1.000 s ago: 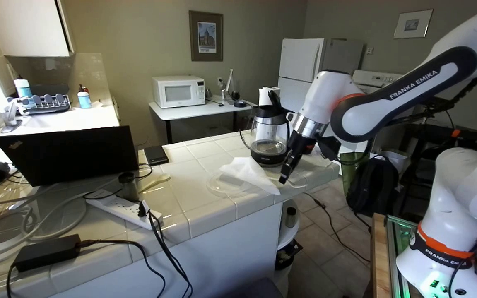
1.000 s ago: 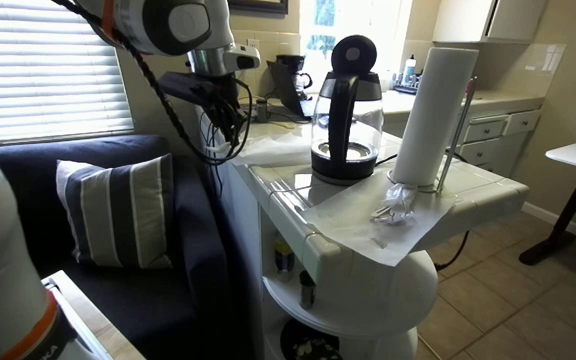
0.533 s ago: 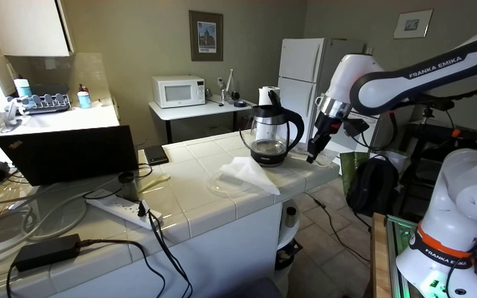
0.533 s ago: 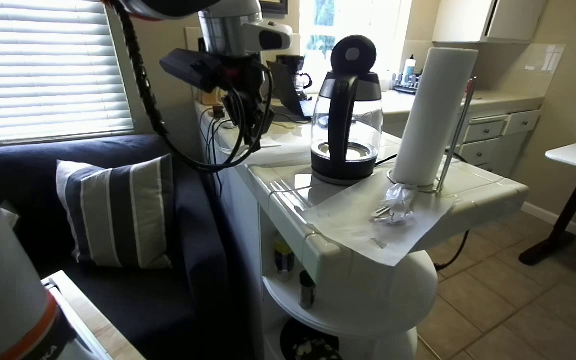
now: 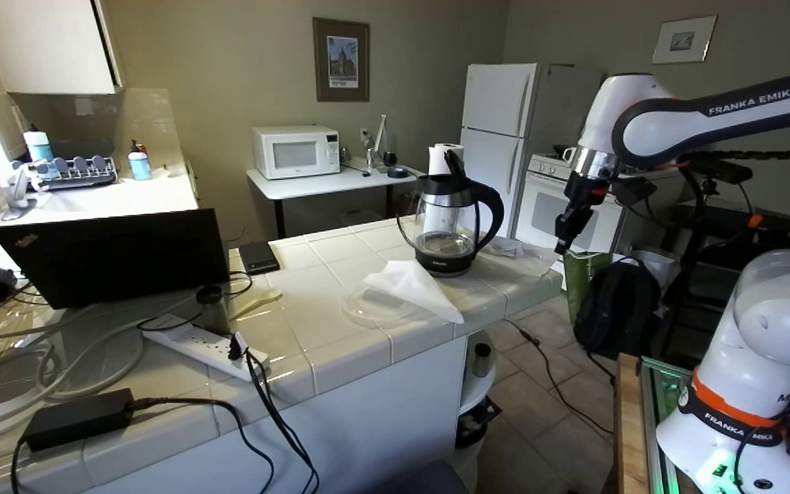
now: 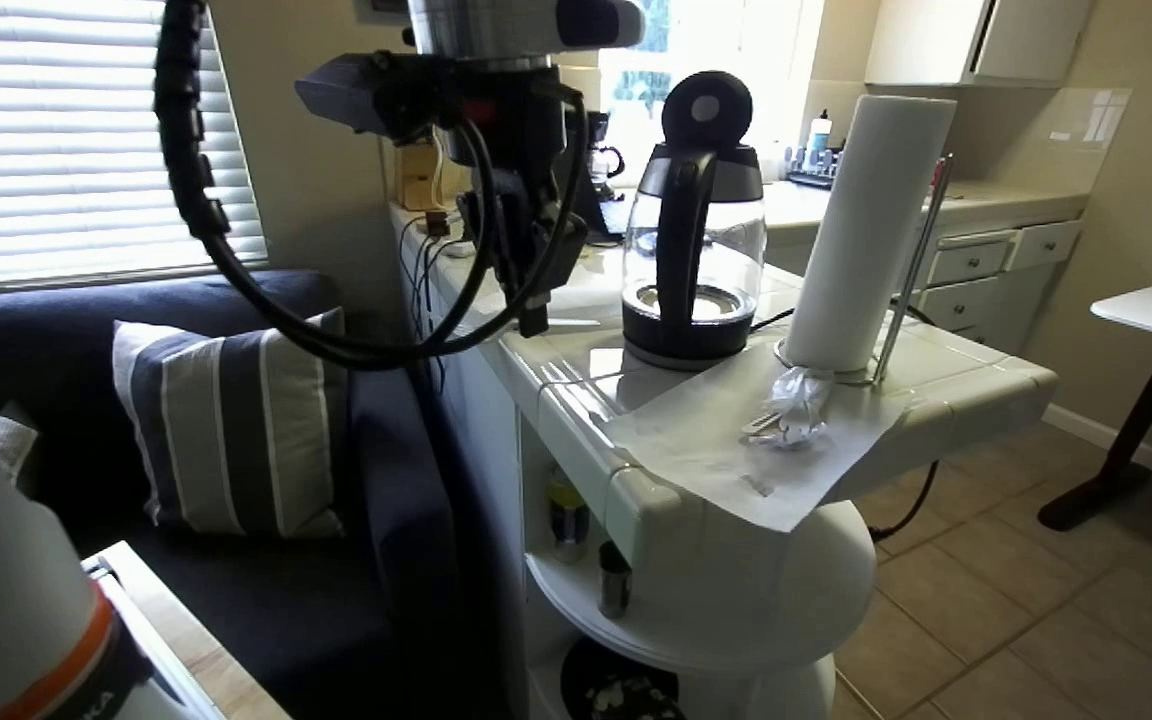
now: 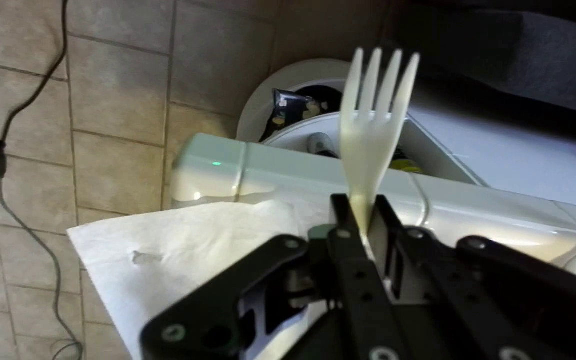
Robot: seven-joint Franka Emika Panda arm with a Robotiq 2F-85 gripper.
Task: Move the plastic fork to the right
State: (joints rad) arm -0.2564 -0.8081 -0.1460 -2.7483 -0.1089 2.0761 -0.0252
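Gripper and fork swung farther toward counter end, jaws clamped on fork. Tines showed past edge in wrist view; pulling inward before gentle lowering seemed wise.

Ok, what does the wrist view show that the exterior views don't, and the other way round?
Only the wrist view plainly shows the plastic fork, its four tines free and its handle pinched in the tool, plus a green light spot on the counter. In an exterior view, a pale sliver near the tool may be the fork; too small to tell.

Only the exterior views show the kettle, laptop and wall cabinet.

All share the tool, the counter and the tiled floor.
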